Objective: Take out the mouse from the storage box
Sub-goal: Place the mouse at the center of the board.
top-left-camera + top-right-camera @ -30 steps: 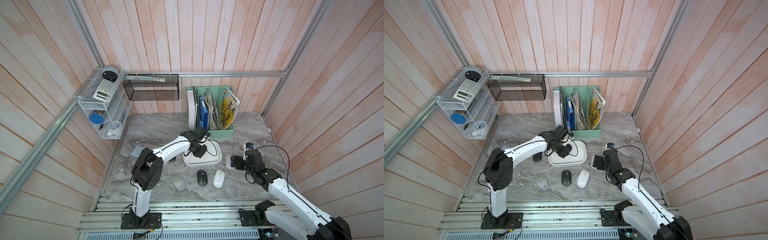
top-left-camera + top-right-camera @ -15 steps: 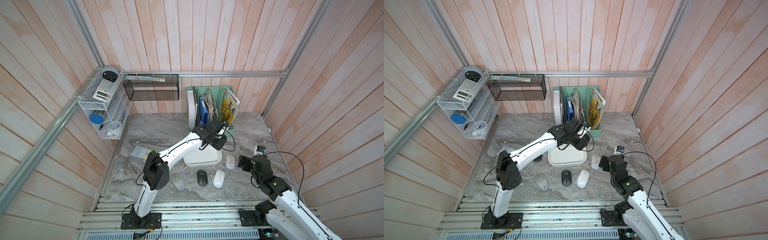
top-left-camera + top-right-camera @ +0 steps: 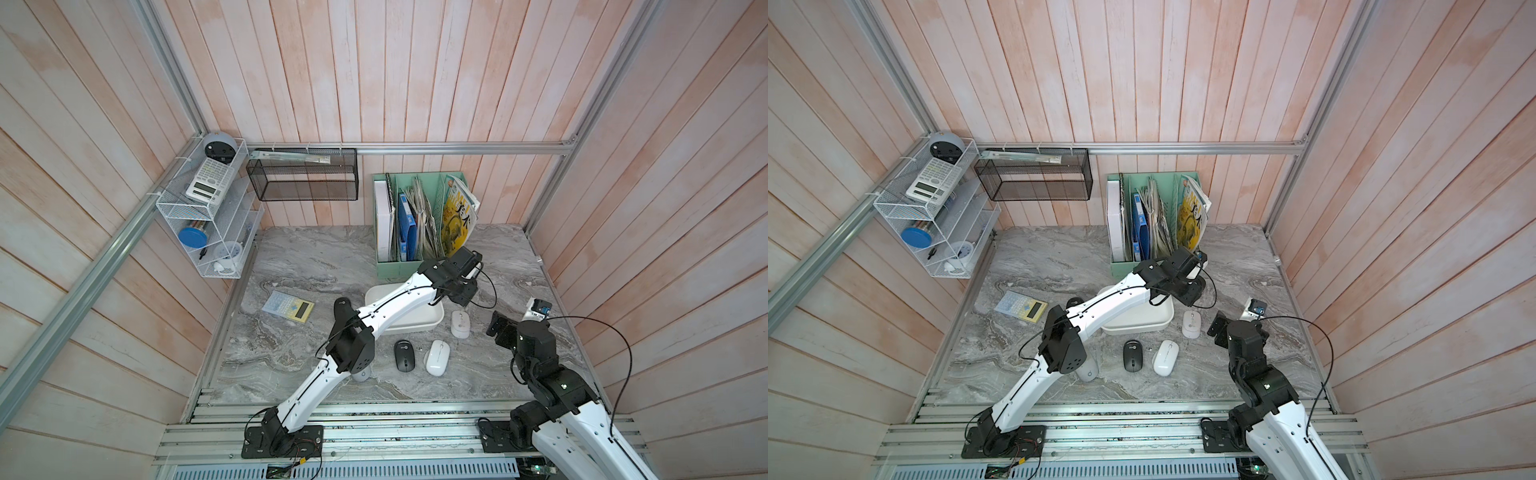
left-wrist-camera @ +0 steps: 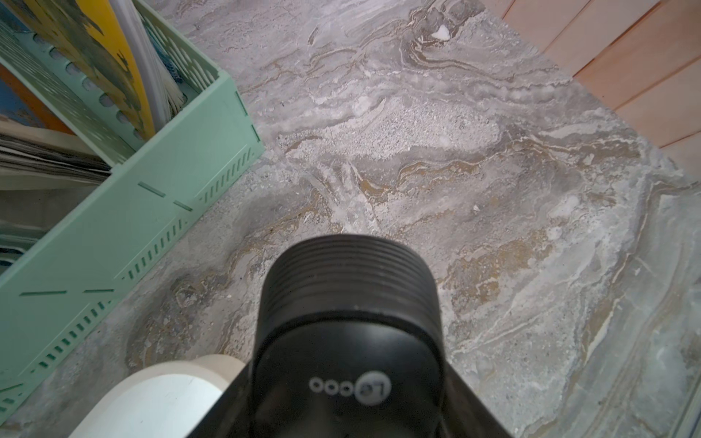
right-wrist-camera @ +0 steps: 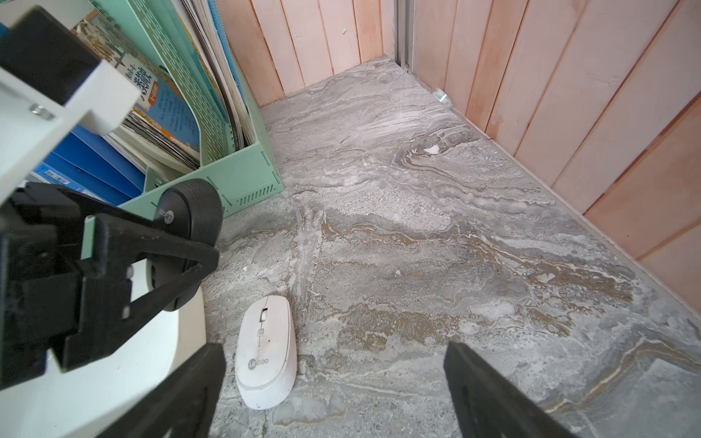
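Observation:
My left gripper is shut on a black mouse and holds it off the table, just past the far right corner of the white storage box. The right wrist view shows that mouse clamped between the black fingers, in front of the green holder. My right gripper is open and empty, low over the table to the right of a white mouse. That white mouse lies on the table beside the box's right wall.
On the table in front of the box lie a black mouse, a white mouse and a grey one under my left elbow. The mint-green file holder stands just behind. A calculator lies at left.
My left arm swung from over the box to its far right corner, carrying the black mouse. My right gripper backed away to the right from the white mouse, opening wider.

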